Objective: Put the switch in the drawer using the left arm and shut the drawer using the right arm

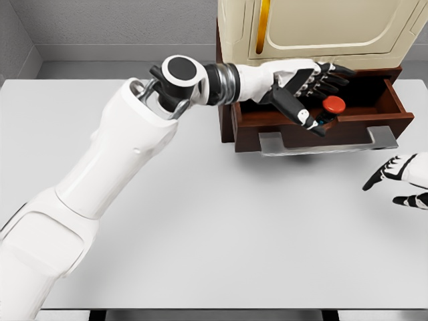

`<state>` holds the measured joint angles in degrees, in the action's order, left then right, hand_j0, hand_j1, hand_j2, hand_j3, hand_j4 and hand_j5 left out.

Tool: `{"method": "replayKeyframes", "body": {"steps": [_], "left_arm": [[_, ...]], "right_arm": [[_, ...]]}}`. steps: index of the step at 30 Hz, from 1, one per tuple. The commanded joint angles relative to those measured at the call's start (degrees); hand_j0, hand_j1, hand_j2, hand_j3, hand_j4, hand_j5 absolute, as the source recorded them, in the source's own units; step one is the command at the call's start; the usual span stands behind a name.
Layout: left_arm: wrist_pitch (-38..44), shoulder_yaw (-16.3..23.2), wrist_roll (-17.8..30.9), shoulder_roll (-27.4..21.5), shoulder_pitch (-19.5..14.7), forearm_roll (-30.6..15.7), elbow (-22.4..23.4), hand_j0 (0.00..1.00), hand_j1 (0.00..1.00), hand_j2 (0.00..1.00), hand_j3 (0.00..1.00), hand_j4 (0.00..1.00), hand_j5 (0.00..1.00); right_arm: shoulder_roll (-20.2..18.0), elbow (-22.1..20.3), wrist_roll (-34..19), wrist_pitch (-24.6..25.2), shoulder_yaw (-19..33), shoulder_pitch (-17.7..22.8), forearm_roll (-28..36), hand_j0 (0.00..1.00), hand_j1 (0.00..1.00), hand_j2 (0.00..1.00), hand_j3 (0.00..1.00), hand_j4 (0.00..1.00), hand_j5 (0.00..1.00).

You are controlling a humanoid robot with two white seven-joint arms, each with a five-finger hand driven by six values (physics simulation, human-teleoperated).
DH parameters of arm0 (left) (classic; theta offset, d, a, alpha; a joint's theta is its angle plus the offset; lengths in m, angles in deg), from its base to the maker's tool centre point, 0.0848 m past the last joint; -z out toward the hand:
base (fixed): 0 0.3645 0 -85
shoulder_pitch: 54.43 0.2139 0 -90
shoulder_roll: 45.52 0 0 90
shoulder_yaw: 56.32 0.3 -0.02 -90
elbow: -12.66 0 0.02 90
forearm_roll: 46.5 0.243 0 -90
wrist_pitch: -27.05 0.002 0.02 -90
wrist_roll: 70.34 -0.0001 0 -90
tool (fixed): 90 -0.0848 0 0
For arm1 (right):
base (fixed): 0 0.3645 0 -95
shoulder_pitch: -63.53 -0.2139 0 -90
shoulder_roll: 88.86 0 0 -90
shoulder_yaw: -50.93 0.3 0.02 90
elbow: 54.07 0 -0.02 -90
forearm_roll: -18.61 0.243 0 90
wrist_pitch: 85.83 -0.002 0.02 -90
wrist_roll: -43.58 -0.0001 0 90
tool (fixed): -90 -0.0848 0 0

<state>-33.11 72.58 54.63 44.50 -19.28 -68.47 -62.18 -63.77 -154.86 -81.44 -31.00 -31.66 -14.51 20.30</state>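
Note:
The switch [329, 111], a black base with a red round button, hangs tilted over the front edge of the open brown drawer [394, 100]. My left hand [325, 93] reaches in from the left and is shut on it, with the thumb against the black base and the dark fingers [331, 77] stretched over the button. My right hand [396, 179] hovers above the white table [221, 221] at the right edge, below and right of the drawer front, with relaxed fingers holding nothing.
The drawer belongs to a cream cabinet [321, 27] at the table's back right. Its grey handle [328, 142] juts out toward me. My left arm [127, 154] crosses the table's left half diagonally.

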Motion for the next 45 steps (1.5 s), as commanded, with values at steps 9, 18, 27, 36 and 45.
{"method": "replayKeyframes", "body": {"steps": [9,18,27,36,45], "left_arm": [[-0.2,1.2,0.0,0.0,0.1,0.6,3.5,1.0,1.0,1.0,1.0,1.0,1.0],[0.5,0.5,0.0,0.0,0.7,-3.7,-3.7,1.0,1.0,1.0,1.0,1.0,1.0],[0.5,0.1,0.0,-2.4,0.5,-6.8,-5.9,1.0,1.0,1.0,1.0,1.0,1.0],[0.3,0.4,0.0,0.0,0.1,-6.5,0.7,1.0,1.0,1.0,1.0,1.0,1.0],[0.3,0.0,0.0,0.0,0.2,-6.6,2.7,1.0,1.0,1.0,1.0,1.0,1.0]], "right_arm": [[-0.1,0.0,0.0,0.2,0.1,0.0,0.4,0.69,0.69,0.69,0.69,0.69,0.69],[-0.1,0.0,0.0,0.2,0.1,0.0,0.3,0.7,0.7,0.7,0.7,0.7,0.7],[-0.1,0.0,0.0,0.2,0.1,0.0,0.3,0.71,0.71,0.71,0.71,0.71,0.71],[0.0,0.0,0.0,0.2,0.0,0.0,0.3,0.72,0.72,0.72,0.72,0.72,0.72],[0.0,0.0,0.0,0.2,0.0,0.0,0.3,0.72,0.72,0.72,0.72,0.72,0.72]]}}
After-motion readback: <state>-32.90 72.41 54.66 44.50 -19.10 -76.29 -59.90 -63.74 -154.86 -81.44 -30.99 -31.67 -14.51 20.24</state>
